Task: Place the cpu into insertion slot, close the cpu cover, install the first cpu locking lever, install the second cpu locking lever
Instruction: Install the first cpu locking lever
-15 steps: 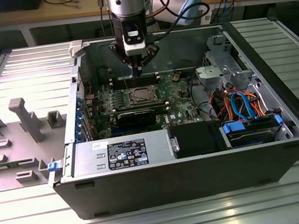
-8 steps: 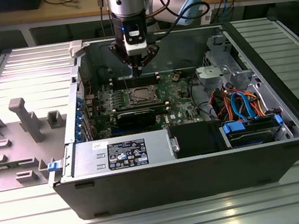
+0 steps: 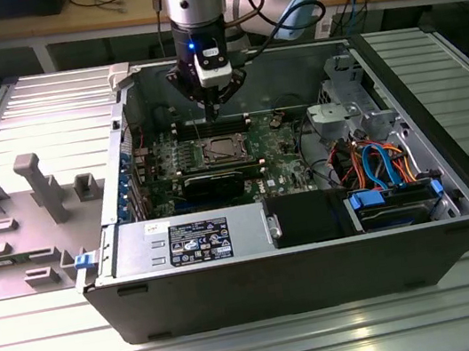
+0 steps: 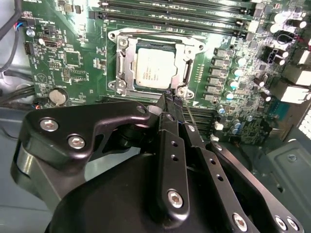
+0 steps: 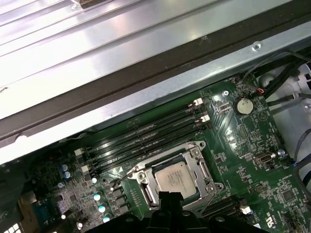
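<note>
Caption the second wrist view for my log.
Black tool at the edge of the silvery metal cover frame lying over the seated silver-grey square cpu on the green circuit board.

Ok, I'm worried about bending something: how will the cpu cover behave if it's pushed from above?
The cpu cover looks like thin sheet metal around a window, so probably light and slightly springy. It appears to lie flat around the cpu, so a downward push would likely meet firm resistance. Its smooth silvery face might let the gripper slide.

Silver cpu (image 4: 154,70) sits in insertion slot (image 4: 121,43), cpu cover (image 4: 183,68) lowered.
</note>
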`<act>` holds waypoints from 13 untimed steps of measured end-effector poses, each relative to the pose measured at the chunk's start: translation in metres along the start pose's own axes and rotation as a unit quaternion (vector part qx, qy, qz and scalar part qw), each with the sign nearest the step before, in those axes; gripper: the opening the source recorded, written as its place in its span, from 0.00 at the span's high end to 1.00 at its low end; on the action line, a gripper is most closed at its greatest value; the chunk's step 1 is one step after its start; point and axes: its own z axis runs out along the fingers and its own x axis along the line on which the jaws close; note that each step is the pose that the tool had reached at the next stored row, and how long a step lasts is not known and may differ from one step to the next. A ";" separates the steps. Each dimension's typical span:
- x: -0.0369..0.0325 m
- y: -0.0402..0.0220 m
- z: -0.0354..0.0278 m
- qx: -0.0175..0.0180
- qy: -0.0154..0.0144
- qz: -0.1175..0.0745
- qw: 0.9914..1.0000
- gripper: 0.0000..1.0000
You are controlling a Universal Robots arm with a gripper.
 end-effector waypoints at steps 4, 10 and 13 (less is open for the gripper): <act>0.0008 -0.0028 0.0000 0.000 0.000 -0.004 1.000 0.89; 0.0008 -0.0034 -0.0001 0.000 0.000 -0.007 1.000 0.89; 0.0008 -0.0034 -0.0001 0.000 0.000 -0.007 1.000 0.89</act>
